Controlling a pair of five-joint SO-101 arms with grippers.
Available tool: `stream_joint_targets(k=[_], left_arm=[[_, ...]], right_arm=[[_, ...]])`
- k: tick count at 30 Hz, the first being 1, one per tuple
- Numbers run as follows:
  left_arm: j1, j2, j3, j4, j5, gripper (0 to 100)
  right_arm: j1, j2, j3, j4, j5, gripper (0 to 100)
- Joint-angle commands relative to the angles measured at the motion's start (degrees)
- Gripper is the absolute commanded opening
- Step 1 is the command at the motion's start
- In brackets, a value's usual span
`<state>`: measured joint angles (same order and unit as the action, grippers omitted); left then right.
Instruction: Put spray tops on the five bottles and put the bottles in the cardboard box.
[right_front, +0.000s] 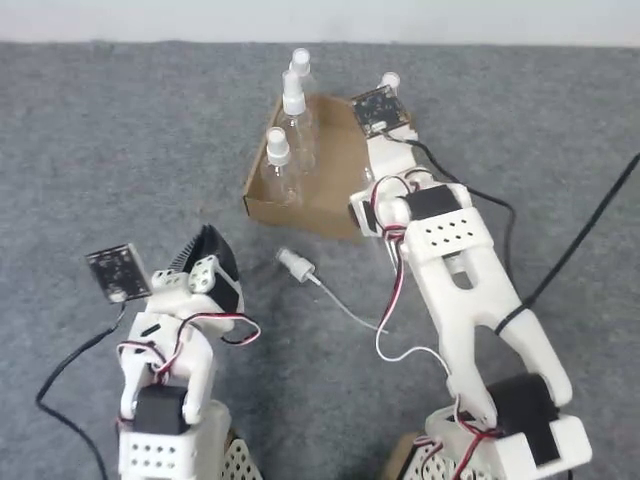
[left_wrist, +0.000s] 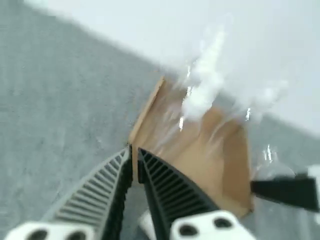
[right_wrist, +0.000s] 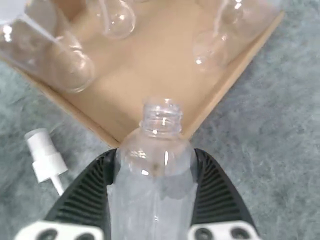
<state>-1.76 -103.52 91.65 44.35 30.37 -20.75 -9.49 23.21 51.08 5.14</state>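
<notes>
You are looking at the cardboard box (right_front: 335, 175) sitting on the grey surface (right_front: 120, 140), and it is holding four bottles that are wearing white spray tops. Three capped bottles (right_front: 282, 165) are standing in a row along its left wall. The fourth bottle (right_wrist: 225, 35) is standing by the right wall, and from above its top is peeking past the right arm's wrist.

Starting at the left, your left end effector (right_front: 208, 235) is hanging low over the surface, well apart from the box. Its fingers (left_wrist: 117, 175) are pressing together with nothing between them. Between the two arms, the loose spray top (right_front: 297, 264) is lying on its side on the surface, just in front of the box's near wall, with its thin dip tube trailing toward the right arm. At the right, your right end effector (right_wrist: 154, 160) is pinching the fifth bottle (right_wrist: 160, 145) around its body. Its neck is bare and open, and it is pointing at the box's near right corner.

From above, the right arm is covering most of that bottle. You cannot tell whether it is hanging over the box or just outside the corner.
</notes>
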Motion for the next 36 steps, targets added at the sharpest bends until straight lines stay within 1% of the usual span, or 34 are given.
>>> stream_joint_targets(k=[1, 6, 12, 17, 21, 36], left_arm=[[1.1, -0.5, -6.2, 2.5, 0.7, 1], [4.4, -0.5, -11.4, 10.2, 0.9, 1], [6.9, -0.4, -13.5, 13.4, 1.2, 1], [10.5, -0.4, -15.7, 17.0, 2.9, 1], [12.9, -0.4, -15.3, 17.8, 4.0, 1], [13.2, 0.0, -15.7, 20.3, 4.1, 1]], right_arm=[[1.3, -4.4, -2.6, -1.5, -0.7, 1.3], [1.3, -4.4, -2.6, -1.6, -0.7, 1.3], [1.4, -3.8, -2.5, -2.3, -0.6, 1.3], [1.4, -3.8, -2.5, -2.3, -0.5, 1.3], [1.4, -3.8, -2.5, -2.3, -0.4, 1.3], [1.4, -3.7, -2.5, -3.1, -0.4, 1.3]])
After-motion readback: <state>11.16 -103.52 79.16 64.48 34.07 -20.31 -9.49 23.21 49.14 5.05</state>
